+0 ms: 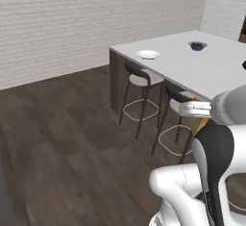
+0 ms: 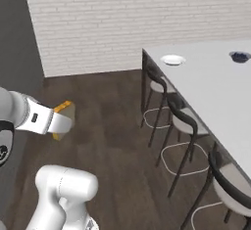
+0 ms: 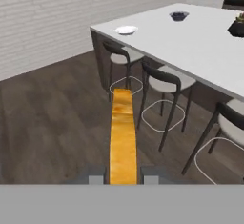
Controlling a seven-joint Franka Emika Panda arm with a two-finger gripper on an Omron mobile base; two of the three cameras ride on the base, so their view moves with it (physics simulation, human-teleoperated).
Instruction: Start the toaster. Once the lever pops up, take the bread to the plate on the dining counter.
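Between the two finger tips at the near edge of the hand view, the gripper (image 3: pixel 123 179) was clamped on the bread (image 3: pixel 123 137), which was held on edge above the dark wood floor (image 3: pixel 57 123). The slice showed its golden crust edge, its long axis running straight out from the hand and pointing toward the near corner of the dining counter (image 3: pixel 190 42). In the right base view the bread (image 2: pixel 65 117) stuck out past the end of the white arm, well apart from the counter. Beyond it, dark stools (image 3: pixel 164 82) stood along the counter's side. Farther still, the plate (image 3: pixel 126 29) lay near the counter's corner, with a small bowl (image 3: pixel 178 15) behind it and a white brick wall (image 3: pixel 62 13) at the back.
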